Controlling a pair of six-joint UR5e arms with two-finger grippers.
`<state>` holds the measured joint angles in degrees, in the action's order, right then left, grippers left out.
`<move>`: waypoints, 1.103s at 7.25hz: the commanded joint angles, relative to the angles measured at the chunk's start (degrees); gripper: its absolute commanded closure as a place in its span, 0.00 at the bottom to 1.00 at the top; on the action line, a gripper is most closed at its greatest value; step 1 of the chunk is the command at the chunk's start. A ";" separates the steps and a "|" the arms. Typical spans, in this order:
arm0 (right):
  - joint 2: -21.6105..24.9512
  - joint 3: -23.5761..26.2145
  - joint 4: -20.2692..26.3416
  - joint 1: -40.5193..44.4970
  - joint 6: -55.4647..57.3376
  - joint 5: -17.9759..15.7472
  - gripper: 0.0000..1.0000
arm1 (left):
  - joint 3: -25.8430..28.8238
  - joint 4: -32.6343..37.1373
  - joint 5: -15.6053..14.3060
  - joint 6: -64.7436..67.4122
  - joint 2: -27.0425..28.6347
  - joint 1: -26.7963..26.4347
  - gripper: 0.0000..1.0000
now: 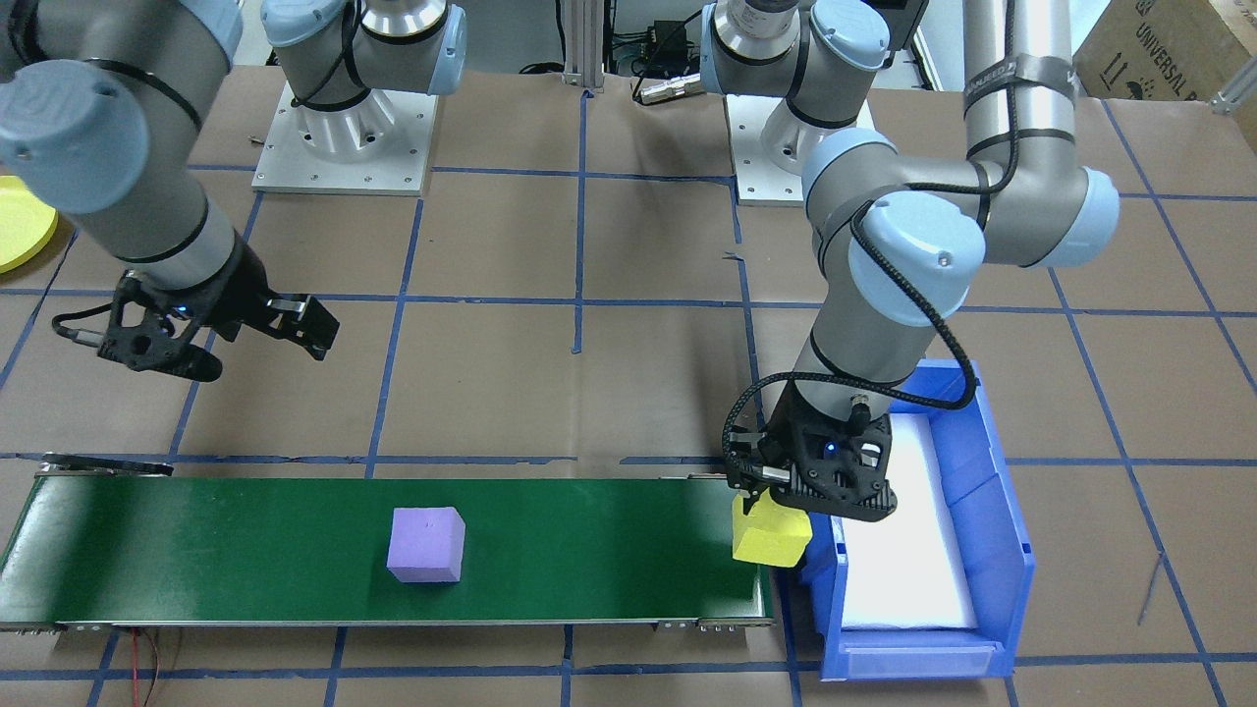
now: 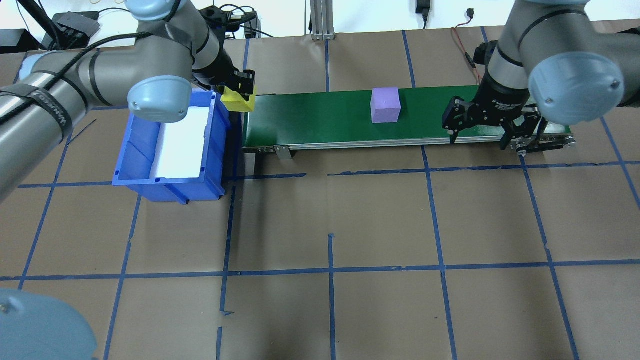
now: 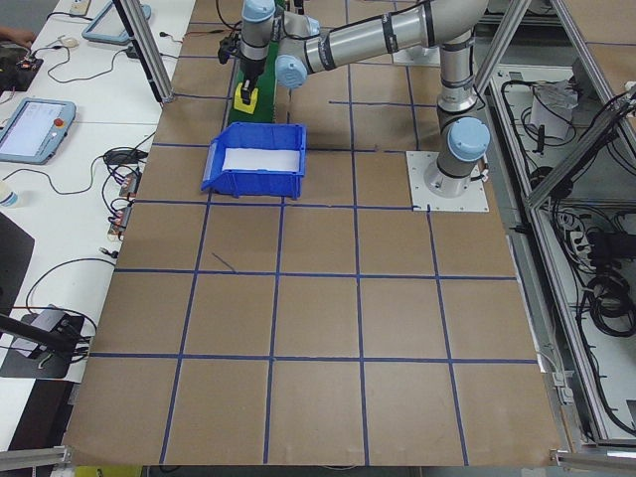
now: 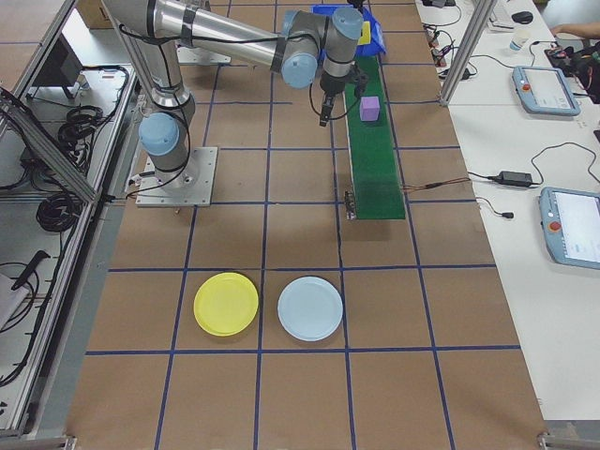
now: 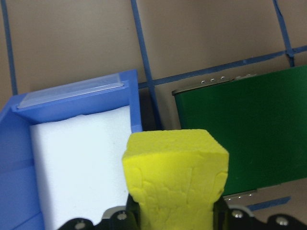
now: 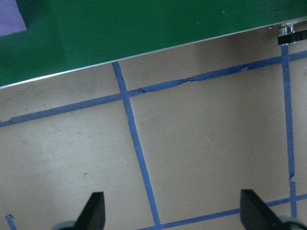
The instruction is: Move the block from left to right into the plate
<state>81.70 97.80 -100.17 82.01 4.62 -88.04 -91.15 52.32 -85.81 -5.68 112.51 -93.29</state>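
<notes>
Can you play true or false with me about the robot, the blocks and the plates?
1. The left gripper is holding the yellow block. True.
2. The purple block is inside the blue bin. False: it sits on the green conveyor belt.
3. The right gripper is open and holds nothing. True.
4. The yellow block is already on the yellow plate. False: the plate is bare, far down the table from the block.
5. There are two plates, a yellow one and a pale blue plate, side by side. True.
</notes>
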 commanded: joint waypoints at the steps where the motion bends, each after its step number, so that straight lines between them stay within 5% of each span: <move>1: -5.91 -4.61 -0.20 -7.54 -7.92 5.75 0.00 | -0.52 -3.28 0.47 1.55 2.36 -0.76 0.61; 2: -7.68 -5.33 -0.38 -11.66 -11.09 10.91 0.00 | -1.74 -4.24 0.56 1.55 2.53 -0.76 0.61; 3: -10.48 -5.95 -0.38 -13.88 -15.30 11.92 0.00 | -2.27 -4.94 0.38 1.46 3.14 -0.76 0.61; 4: -13.73 -6.30 -0.38 -17.81 -19.17 18.97 0.00 | -2.28 -4.95 0.38 1.46 3.32 -0.76 0.61; 5: -15.06 -7.09 -0.38 -19.94 -20.77 20.78 0.00 | -2.28 -4.86 0.30 1.46 3.41 -0.76 0.58; 6: -16.82 -8.23 -0.38 -20.14 -26.27 20.72 0.00 | -2.37 -4.78 0.29 2.85 3.50 -0.76 0.01; 8: -22.52 -15.58 0.40 -20.84 -27.90 20.63 0.00 | -2.19 -4.42 0.47 8.74 3.07 -0.93 0.00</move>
<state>62.30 86.26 -100.35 61.60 -21.80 -67.51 -93.42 47.78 -85.40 0.53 115.88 -94.10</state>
